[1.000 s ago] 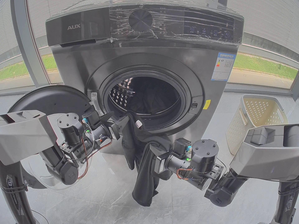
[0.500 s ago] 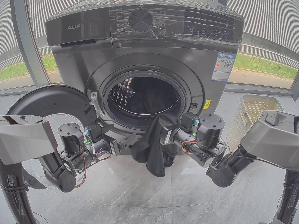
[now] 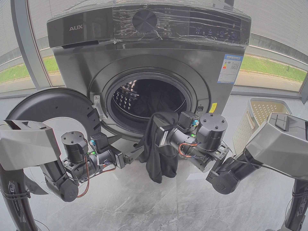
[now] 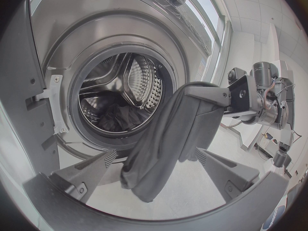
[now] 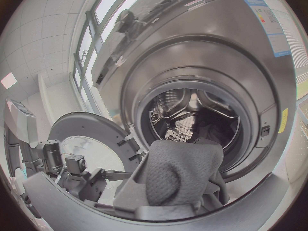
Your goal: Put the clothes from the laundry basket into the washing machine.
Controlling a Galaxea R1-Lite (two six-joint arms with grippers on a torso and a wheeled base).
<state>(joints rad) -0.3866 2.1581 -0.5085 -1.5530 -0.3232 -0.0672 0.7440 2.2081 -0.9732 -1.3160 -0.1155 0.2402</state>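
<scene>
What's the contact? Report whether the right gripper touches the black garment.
Touching. The left wrist view shows the black garment draped over the right gripper and hanging from it.

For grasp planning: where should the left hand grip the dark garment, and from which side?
Likely grip the dark garment at its lower fold, from the robot's left: it hangs free below the right hand, facing the open left hand.

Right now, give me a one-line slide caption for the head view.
Right claw holds a dark garment before the open washing machine; left claw open beside it; laundry basket at right.
</scene>
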